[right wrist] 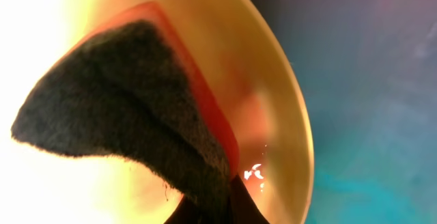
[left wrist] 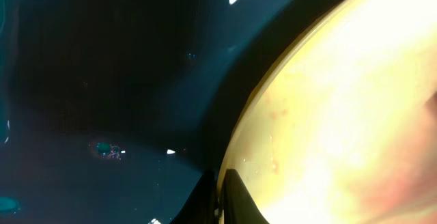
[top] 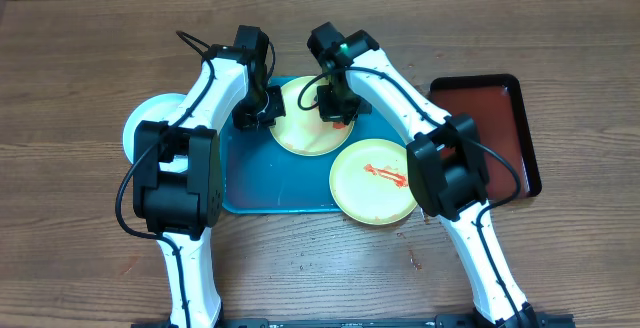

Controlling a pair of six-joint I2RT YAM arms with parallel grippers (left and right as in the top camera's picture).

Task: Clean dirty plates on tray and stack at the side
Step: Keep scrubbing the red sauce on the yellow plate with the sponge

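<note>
On the turquoise tray (top: pixel 250 193) lies a pale yellow-green plate (top: pixel 305 128). My left gripper (top: pixel 260 110) is shut on its left rim; the left wrist view shows the dark fingertips (left wrist: pixel 235 200) pinching the plate's edge (left wrist: pixel 341 115) over the tray (left wrist: pixel 102 80). My right gripper (top: pixel 335 108) is shut on a sponge (right wrist: pixel 123 115), red with a dark scouring face, pressed onto the same plate (right wrist: pixel 280 121). A second yellow-green plate (top: pixel 375 180) with a red sauce smear overlaps the tray's right edge. A light-blue plate (top: pixel 140 128) lies left of the tray, partly hidden by my left arm.
A smaller dark red-brown tray (top: pixel 495 128) with a black rim sits at the right on the wooden table (top: pixel 90 48). Both arms reach over the turquoise tray's far half.
</note>
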